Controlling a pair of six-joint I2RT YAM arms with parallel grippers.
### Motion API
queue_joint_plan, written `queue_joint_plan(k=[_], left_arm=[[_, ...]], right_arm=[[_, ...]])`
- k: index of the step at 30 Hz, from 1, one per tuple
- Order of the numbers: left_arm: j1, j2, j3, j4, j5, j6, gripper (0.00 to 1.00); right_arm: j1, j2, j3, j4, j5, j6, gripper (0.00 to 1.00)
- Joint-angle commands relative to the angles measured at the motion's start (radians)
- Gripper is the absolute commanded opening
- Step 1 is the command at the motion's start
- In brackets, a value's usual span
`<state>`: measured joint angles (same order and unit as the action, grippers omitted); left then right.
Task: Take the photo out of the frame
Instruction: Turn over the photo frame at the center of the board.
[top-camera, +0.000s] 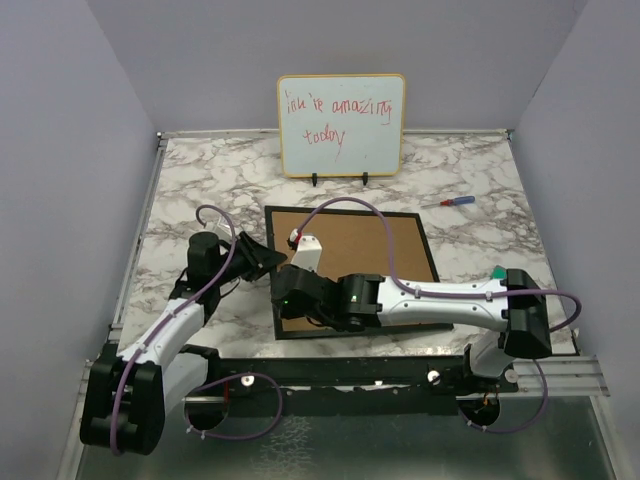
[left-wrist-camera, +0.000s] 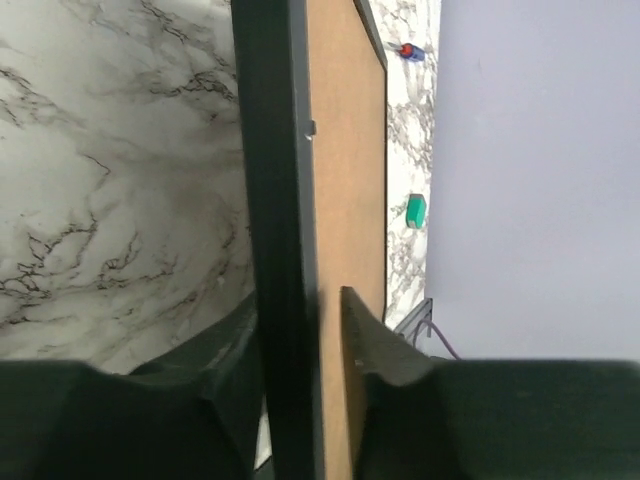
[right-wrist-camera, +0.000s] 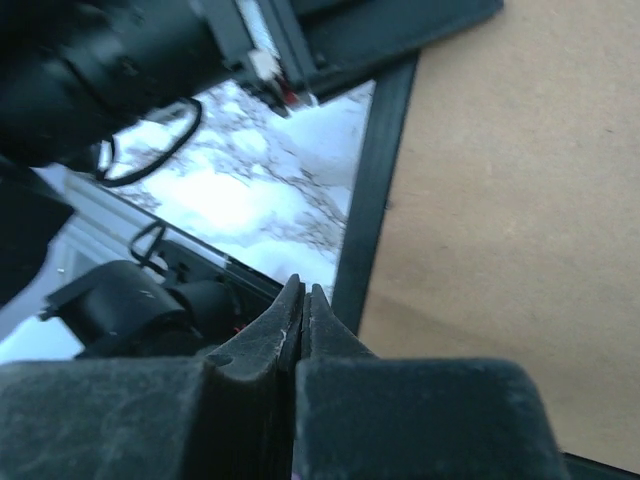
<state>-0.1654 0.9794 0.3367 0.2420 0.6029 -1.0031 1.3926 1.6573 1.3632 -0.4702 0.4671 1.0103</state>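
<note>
At centre-left of top view: left gripper (left-wrist-camera: 300, 312) astride frame (top-camera: 395, 250) left rail, jaws narrow, clamp unclear; right gripper (right-wrist-camera: 303, 296) closed, empty, just inside.

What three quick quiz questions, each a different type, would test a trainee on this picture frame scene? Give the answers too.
1. True or false: the frame lies with its brown back panel facing up.
2. Which arm has a finger on each side of the frame's black edge? A) left B) right C) neither
3. Fill in: the right gripper holds nothing, and its fingers are ____.

Key:
1. True.
2. A. The left gripper straddles the edge.
3. Shut.
</note>
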Motion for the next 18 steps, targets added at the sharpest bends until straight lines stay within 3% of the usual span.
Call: queue_joint_plan(k=[1, 3, 5, 9, 13, 15, 18], left_arm=[[-0.020, 0.014, 0.037, 0.056, -0.034, 0.007, 0.23], [-0.023, 0.021, 0.045, 0.056, -0.027, 0.009, 0.07], [-0.023, 0.021, 0.048, 0.056, -0.028, 0.012, 0.00], [-0.023, 0.025, 0.050, 0.055, -0.032, 0.018, 0.00], [-0.023, 0.026, 0.106, -0.027, -0.052, 0.075, 0.00], [-0.023, 0.021, 0.181, -0.149, -0.088, 0.152, 0.00], [-0.023, 0.024, 0.315, -0.350, -0.151, 0.280, 0.00]], right_arm=[[-0.003, -0.042, -0.007, 0.081, 0.001, -0.012, 0.01], [-0.003, -0.046, -0.008, 0.080, -0.004, -0.018, 0.01], [-0.003, -0.053, -0.009, 0.074, 0.007, -0.020, 0.02], [-0.003, -0.092, 0.000, -0.028, 0.105, 0.010, 0.06], [-0.013, -0.202, -0.043, -0.108, 0.241, -0.009, 0.26], [-0.075, -0.256, -0.080, -0.136, 0.212, -0.046, 0.27], [-0.242, -0.320, -0.153, -0.181, 0.053, -0.065, 0.28]])
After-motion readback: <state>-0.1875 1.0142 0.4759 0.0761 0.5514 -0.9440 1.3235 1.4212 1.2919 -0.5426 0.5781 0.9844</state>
